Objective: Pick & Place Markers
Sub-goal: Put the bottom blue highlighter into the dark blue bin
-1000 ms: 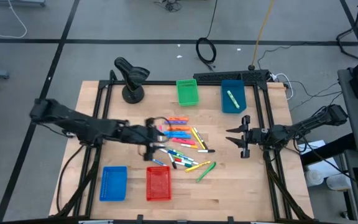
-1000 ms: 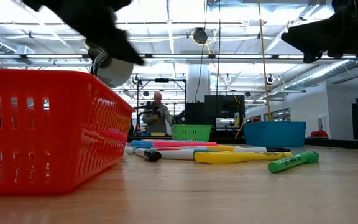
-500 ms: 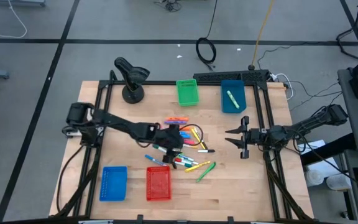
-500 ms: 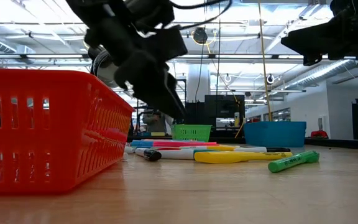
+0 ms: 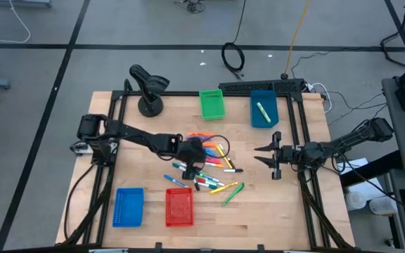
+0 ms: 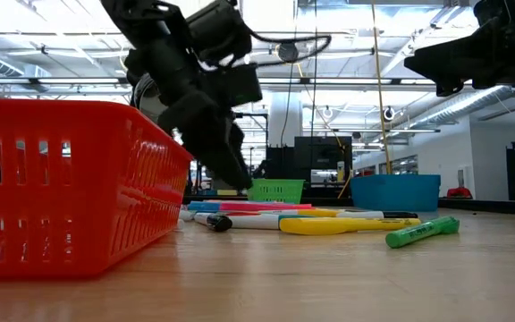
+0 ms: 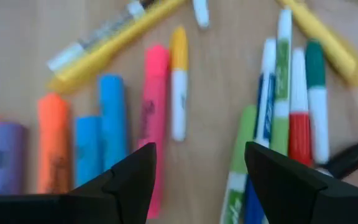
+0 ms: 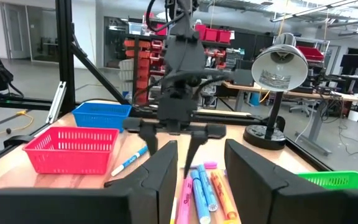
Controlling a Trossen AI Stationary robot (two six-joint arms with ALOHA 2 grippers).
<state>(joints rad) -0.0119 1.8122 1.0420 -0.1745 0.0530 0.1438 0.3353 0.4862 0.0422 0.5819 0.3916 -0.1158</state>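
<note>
The markers (image 5: 209,166) lie in a loose pile on the wooden table's middle, flat on their sides; in the low view the markers (image 6: 311,218) lie in a row behind a single green one (image 6: 423,233). My left gripper (image 5: 204,157) hangs open just above the pile, slanting down. Its fingers stand over a pink marker (image 7: 154,112) and a white one with a yellow cap (image 7: 178,87), with nothing between them. My right gripper (image 5: 257,154) waits open above the table's right side, pointing level at the pile.
A green basket (image 5: 212,104) and a blue basket (image 5: 264,121), which holds a green marker (image 5: 263,111), stand at the far edge. Another blue basket (image 5: 128,206) and a red basket (image 5: 179,207) stand near the front. A black lamp (image 5: 148,88) stands far left.
My left gripper has gone toward the table's right edge and down, from beside the pile to just above it, tipping more steeply downward. It has stayed open. The markers have not moved.
</note>
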